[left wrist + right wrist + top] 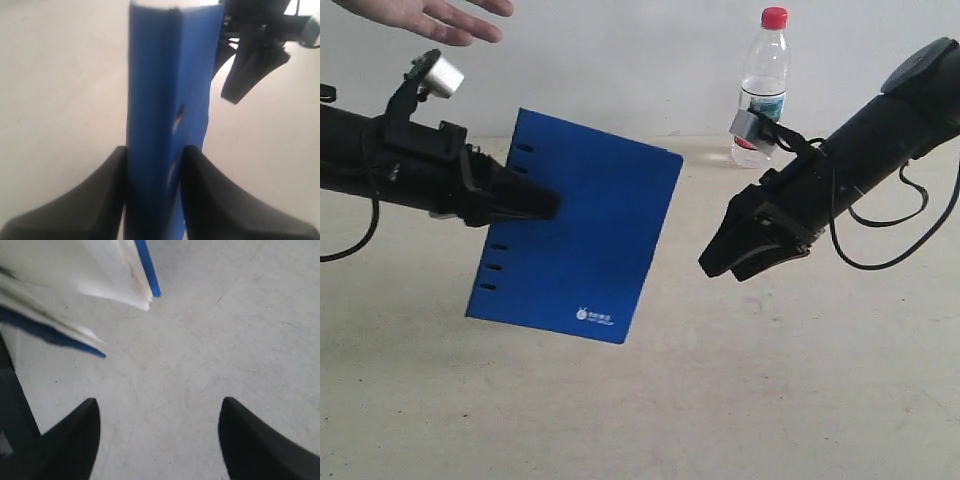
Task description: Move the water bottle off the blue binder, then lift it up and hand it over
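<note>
The blue binder (580, 240) hangs tilted above the table, held by its slotted edge in my left gripper (545, 205), which is shut on it. In the left wrist view the binder (165, 100) stands edge-on between the two black fingers (100, 195). The water bottle (763, 85), clear with a red cap, stands upright on the table at the back right, off the binder. My right gripper (720, 262) hovers open to the right of the binder, with only bare table between its fingers (75, 440). The binder's blue cover and white pages (100, 275) show in the right wrist view.
A person's open hand (430, 18) reaches in at the top left, above my left arm. The pale table (740, 400) stretches in front. Cables (880, 215) hang from the right arm.
</note>
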Robot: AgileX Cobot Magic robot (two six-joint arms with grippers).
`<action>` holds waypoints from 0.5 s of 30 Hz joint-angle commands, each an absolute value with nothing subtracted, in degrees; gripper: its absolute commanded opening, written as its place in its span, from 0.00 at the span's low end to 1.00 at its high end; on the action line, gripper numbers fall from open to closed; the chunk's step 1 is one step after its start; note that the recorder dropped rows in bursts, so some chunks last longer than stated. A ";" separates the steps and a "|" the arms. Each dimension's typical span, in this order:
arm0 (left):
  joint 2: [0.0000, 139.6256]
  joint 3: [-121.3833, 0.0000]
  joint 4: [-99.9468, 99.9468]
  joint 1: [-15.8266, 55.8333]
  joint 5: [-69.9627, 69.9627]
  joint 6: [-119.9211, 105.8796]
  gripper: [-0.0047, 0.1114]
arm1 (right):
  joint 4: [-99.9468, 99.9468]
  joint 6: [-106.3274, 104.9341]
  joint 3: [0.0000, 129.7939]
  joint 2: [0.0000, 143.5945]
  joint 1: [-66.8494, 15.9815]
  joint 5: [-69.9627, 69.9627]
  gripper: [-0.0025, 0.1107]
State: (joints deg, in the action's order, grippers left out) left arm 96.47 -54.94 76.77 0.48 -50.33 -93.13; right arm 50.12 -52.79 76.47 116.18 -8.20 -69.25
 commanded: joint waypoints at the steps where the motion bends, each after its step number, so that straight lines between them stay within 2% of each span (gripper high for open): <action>1: 87.71 -49.61 75.72 0.59 -46.06 -92.31 0.08 | 49.23 -50.16 76.65 115.12 -7.98 -69.96 0.20; 2: 85.13 -48.36 75.73 0.59 -45.55 -92.31 0.08 | 49.12 -50.18 76.65 115.00 -7.98 -69.96 0.07; 3: 82.31 -46.81 75.73 0.59 -44.55 -91.90 0.08 | 48.89 -49.70 76.65 114.89 -7.91 -69.96 0.03; 8: 67.24 -40.26 75.73 0.59 -38.94 -87.02 0.08 | 48.89 -46.87 76.65 110.46 -7.91 -69.81 0.02; 15: 44.94 -30.78 69.49 0.59 -38.58 -71.22 0.08 | 46.66 -43.24 76.65 89.56 -7.91 -51.64 0.02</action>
State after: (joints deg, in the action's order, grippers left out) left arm 52.07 -34.05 71.37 0.48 -37.85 -77.48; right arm 48.14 -43.76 76.47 98.23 -8.11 -58.03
